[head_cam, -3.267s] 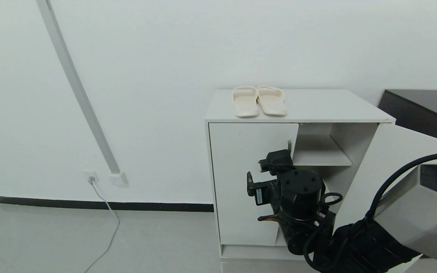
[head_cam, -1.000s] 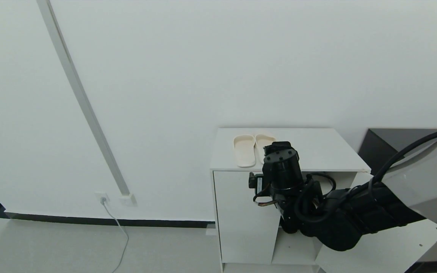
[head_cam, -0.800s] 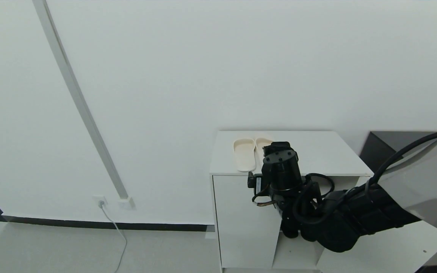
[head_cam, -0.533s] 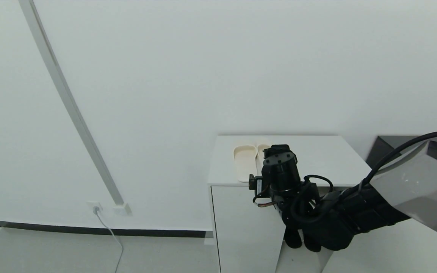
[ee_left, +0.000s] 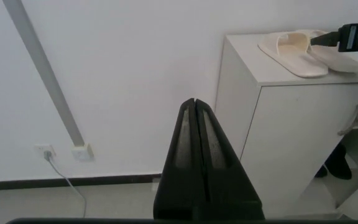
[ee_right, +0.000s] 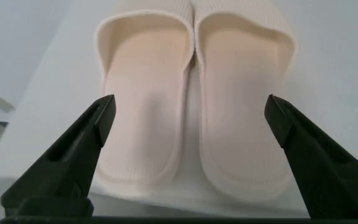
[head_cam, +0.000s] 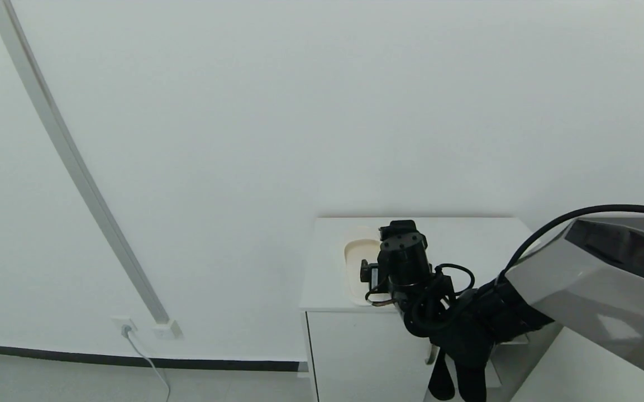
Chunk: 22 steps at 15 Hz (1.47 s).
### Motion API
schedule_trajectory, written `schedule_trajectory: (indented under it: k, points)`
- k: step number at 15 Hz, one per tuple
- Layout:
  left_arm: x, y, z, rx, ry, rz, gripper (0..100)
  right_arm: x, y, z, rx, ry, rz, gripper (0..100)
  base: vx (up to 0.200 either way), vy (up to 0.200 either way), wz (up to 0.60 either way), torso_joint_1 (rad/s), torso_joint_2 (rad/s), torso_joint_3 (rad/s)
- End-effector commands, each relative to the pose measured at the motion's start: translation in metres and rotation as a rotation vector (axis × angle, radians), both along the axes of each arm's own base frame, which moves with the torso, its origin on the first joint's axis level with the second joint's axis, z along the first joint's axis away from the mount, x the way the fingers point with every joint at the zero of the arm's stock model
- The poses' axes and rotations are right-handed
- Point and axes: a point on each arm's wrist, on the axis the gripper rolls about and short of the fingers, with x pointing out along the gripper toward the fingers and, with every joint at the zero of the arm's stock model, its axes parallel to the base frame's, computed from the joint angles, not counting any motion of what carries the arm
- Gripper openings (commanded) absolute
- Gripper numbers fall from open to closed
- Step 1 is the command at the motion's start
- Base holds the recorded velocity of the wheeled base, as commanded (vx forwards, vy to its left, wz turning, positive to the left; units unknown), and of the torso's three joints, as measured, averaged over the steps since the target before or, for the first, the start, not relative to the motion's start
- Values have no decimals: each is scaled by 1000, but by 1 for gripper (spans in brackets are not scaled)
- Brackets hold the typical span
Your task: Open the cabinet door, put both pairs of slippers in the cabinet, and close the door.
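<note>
The right arm (head_cam: 411,273) has a black cylindrical wrist housing with small screws in its end cap, looped black cables and a thin brown wire. Its upper cover (head_cam: 606,279) is grey and angular. The left gripper (ee_left: 194,143) and right gripper (ee_right: 188,118) are black, with tapered fingers (ee_right: 73,162).

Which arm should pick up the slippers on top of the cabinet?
The right one, most likely. The right gripper is open and lined up with the slippers on the cabinet. The left gripper is shut and off to the cabinet's side.
</note>
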Motion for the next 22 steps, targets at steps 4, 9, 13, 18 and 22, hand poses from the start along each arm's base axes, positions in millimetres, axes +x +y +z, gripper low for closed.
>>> schedule_trajectory:
  k: [4,9,13,18,22]
  points:
    - [0,0,0,-1,2,0,0,12,6,-25,-14,13,-11,100,0,0,0,0,0,0]
    - [0,0,0,-1,2,1,0,28,10,-35,-17,-6,-19,100,0,0,0,0,0,0]
    - [0,0,0,-1,2,0,0,42,11,-34,-17,-42,2,100,0,0,0,0,0,0]
    - [0,0,0,-1,0,0,0,51,5,-33,-8,-48,-9,100,0,0,0,0,0,0]
    - [0,0,0,-1,2,1,0,50,5,-34,-8,-44,2,0,0,0,0,0,0,0]
